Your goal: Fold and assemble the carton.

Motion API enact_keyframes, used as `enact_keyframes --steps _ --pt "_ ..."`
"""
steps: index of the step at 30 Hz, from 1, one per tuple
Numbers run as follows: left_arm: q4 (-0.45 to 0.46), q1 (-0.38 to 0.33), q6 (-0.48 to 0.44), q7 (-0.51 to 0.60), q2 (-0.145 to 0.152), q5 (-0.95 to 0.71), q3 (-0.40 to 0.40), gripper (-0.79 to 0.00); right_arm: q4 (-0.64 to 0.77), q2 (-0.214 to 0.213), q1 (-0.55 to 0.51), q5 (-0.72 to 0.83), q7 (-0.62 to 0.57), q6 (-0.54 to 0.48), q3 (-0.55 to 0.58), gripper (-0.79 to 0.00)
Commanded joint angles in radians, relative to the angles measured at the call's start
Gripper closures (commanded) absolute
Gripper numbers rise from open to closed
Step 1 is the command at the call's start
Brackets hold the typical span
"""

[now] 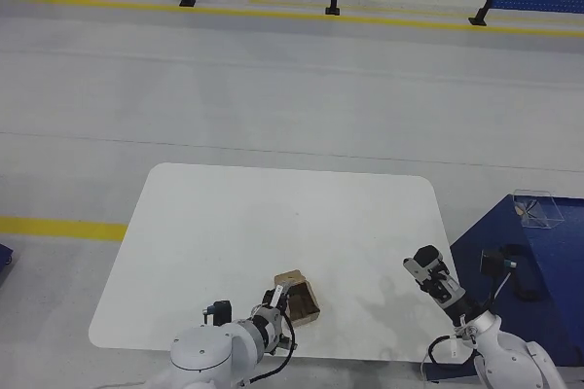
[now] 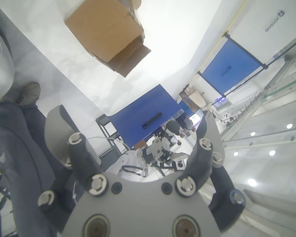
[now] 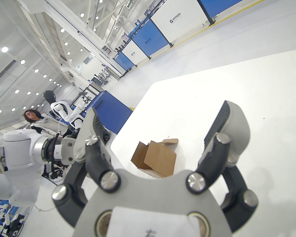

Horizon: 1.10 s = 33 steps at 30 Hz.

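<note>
A small brown carton [image 1: 298,297] stands upright on the white table [image 1: 273,214], close to the front edge. One end of the carton [image 2: 106,30] stands open with loose flaps sticking out. My left gripper [image 1: 277,311] is just on the near side of it, open, with nothing between its fingers [image 2: 61,124]. My right gripper [image 1: 423,261] hovers open over the table's front right part, well apart from the carton [image 3: 159,159]. Its fingers [image 3: 224,119] are spread wide and hold nothing.
A blue stand [image 1: 545,272] sits beyond the table's right edge with a clear plastic box [image 1: 537,207] on top. The table's front edge [image 1: 370,358] runs just on the near side of the carton. Bare tabletop stretches toward the far side.
</note>
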State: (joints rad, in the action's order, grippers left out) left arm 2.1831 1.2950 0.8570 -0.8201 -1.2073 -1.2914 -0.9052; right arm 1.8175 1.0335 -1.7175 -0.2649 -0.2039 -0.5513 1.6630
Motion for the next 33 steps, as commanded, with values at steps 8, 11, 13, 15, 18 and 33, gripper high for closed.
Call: enact_keyframes --steps 8,11,13,15,18,33 --pt "0.0 -0.001 -0.005 -0.102 0.0 -0.011 0.003 -0.785 0.0 0.0 0.0 0.0 0.0 0.0 0.0 -0.785" --pt "0.0 -0.001 -0.005 -0.102 0.0 -0.011 0.003 -0.785 0.0 0.0 0.0 0.0 0.0 0.0 0.0 -0.785" --pt "-0.001 -0.014 0.03 -0.113 0.006 0.106 0.022 -0.785 0.009 0.001 0.007 -0.017 -0.017 0.021 -0.012 -0.785" --pt "-0.012 -0.027 0.096 -0.047 0.025 0.325 0.072 -0.785 0.038 0.002 0.026 -0.118 -0.046 0.116 -0.041 -0.785" --pt "-0.051 -0.058 0.155 0.012 0.067 0.55 0.161 -0.785 0.104 0.008 0.044 -0.355 -0.047 0.26 -0.127 -0.785" --pt "-0.294 -0.466 0.155 0.012 0.216 0.381 0.628 -0.785 -0.012 0.063 0.235 -0.786 -0.127 0.565 -0.523 -0.785"
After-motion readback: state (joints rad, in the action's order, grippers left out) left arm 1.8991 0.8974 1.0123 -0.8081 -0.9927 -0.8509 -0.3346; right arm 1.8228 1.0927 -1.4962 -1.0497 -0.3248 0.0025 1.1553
